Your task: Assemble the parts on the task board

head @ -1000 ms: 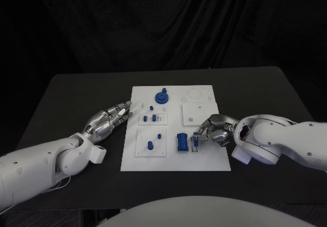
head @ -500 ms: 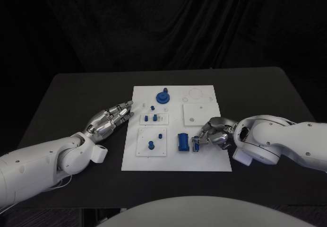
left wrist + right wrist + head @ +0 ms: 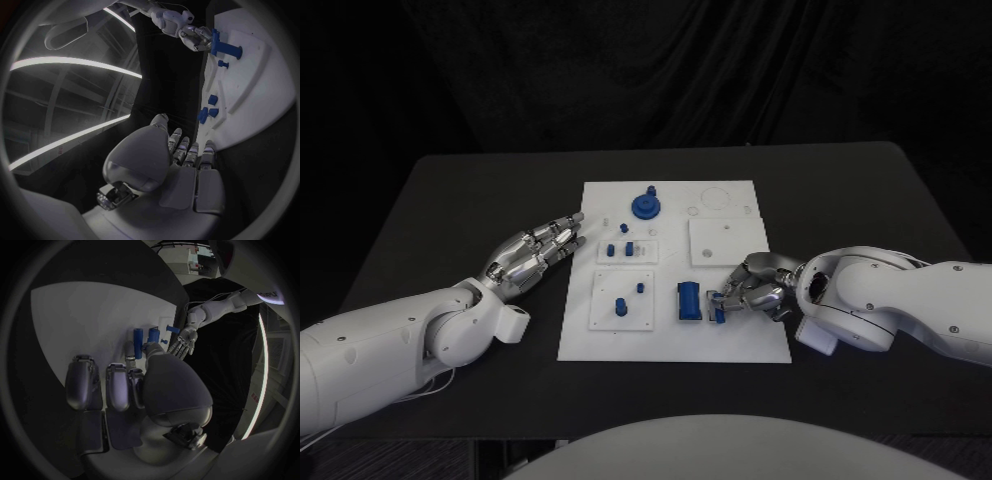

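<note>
Right hand pinches a small blue part over the task board near right area, while left hand hovers, fingers extended, empty, above the surface left of it.

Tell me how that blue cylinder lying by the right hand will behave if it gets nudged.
The blue cylinder lies on its side on the task board, so it would probably roll across the flat white surface when pushed sideways. It looks like rigid plastic, likely light and stiff. The right hand is beside it and could block a roll that way.
</note>
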